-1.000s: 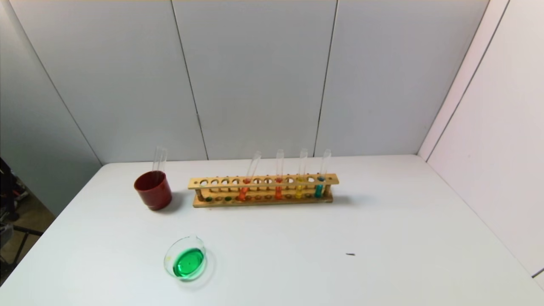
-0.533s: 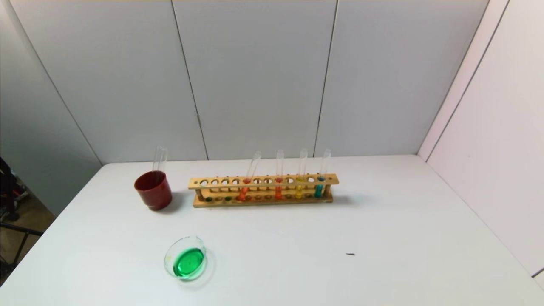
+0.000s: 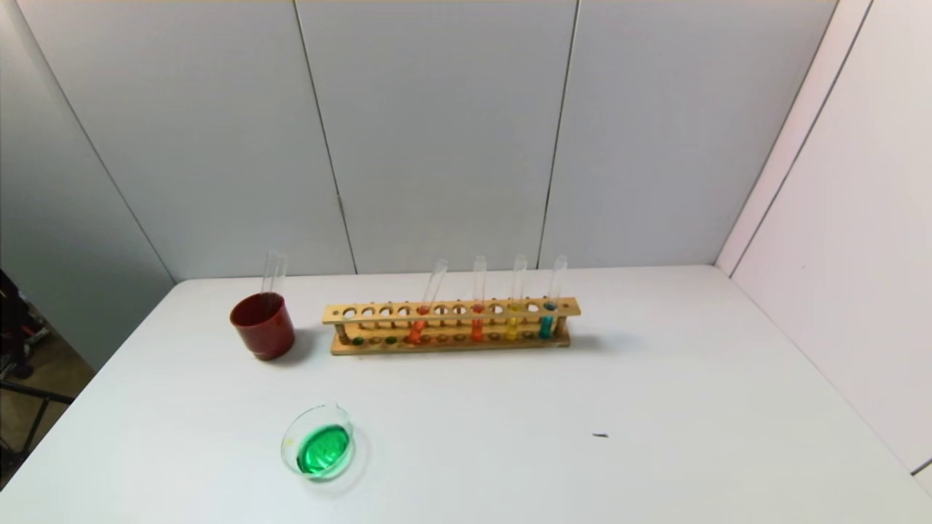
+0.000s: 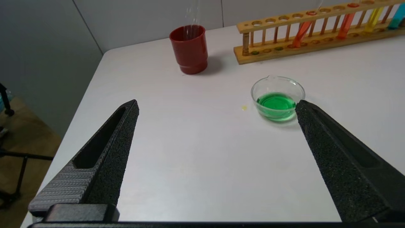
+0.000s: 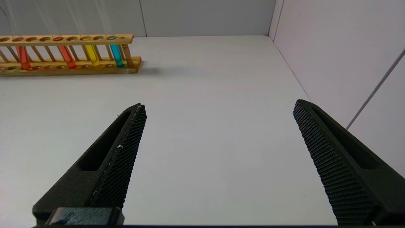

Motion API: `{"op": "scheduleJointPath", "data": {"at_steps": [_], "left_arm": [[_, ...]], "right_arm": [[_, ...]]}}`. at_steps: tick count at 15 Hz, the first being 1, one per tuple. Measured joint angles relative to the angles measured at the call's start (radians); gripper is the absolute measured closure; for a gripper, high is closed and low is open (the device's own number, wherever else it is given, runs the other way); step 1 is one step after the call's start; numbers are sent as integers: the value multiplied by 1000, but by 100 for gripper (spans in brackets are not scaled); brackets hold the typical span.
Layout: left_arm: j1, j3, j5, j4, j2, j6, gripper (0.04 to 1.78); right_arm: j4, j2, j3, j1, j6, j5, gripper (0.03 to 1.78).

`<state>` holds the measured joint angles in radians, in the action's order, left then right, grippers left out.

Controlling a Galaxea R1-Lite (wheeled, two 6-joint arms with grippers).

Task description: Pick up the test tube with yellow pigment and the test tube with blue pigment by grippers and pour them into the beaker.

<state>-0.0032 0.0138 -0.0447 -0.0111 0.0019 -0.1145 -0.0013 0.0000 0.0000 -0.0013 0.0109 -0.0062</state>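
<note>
Dark-red cup (image 3: 263, 325) left of wooden rack (image 3: 451, 326); two orange-red tubes (image 3: 477, 320) in rack; white table (image 3: 655, 407).

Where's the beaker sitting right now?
In the head view the low clear glass beaker, holding green liquid, stands on the white table's near left part, in front of the dark-red cup and the wooden rack's left end.

I see the yellow tube (image 3: 515, 317) standing nearly upright in the wooden rack (image 3: 451, 342), its blue neighbour (image 3: 549, 313) just beside it at the rack's right end. The beaker (image 3: 318, 442) sits on the worktop (image 3: 655, 407) well in front, left of the rack, holding green liquid. Both hands hang wide apart, empty.
</note>
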Motion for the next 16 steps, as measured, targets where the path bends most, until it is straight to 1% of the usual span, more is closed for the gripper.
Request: {"op": "scheduleJointPath", "data": {"at_steps": [4,9,16], "left_arm": [[0,-13,1,5,-4,46,8],[0,-14,2,5,-4,48,8],[1,-14,2,5,-4,47,8]], "right_arm": [[0,0,0,0,0,0,11],[0,0,0,0,-7,0,11],[0,0,0,0,3,-1,11]]}}
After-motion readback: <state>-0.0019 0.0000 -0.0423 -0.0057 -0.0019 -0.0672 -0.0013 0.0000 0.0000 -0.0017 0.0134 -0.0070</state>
